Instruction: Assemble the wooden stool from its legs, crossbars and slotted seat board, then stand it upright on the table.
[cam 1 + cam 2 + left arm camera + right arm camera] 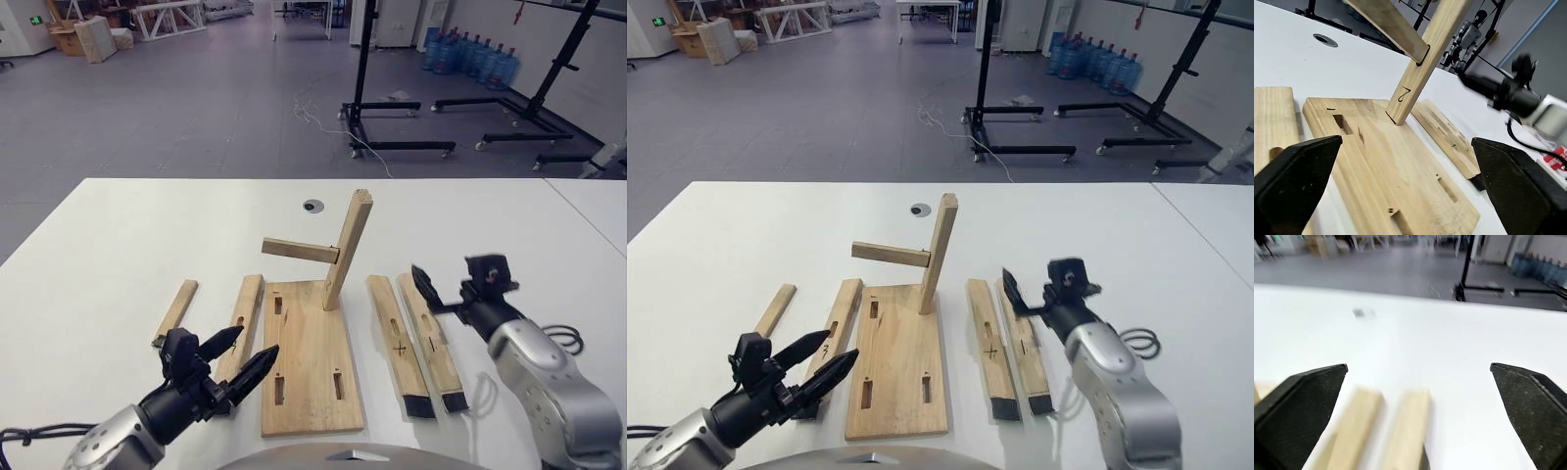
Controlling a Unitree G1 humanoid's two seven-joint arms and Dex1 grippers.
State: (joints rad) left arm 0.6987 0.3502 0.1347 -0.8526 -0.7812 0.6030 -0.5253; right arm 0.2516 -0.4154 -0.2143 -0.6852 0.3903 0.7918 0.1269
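Place: industrial workshop hall | Signs: wide grey floor (pixel 196 98), black wheeled stands (pixel 397 145), blue water jugs (pixel 470 54), wooden crates (pixel 95 39), white worktable (pixel 108 255)

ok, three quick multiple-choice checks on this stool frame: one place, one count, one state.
1. The tilted light wooden leg carrying the crossbar sits in the flat slotted wooden seat board's: A near-left slot; B far-right slot; C near-right slot.
2. How many loose wooden pieces lie flat beside the board? A two; B four; C six.
3. The left gripper and right gripper: A both open, empty; B left shut on a leg; C both shut.
Key: 1 B, its foot stands in the far-right corner slot; 2 B, two each side; 3 A, both spread wide, nothing between.
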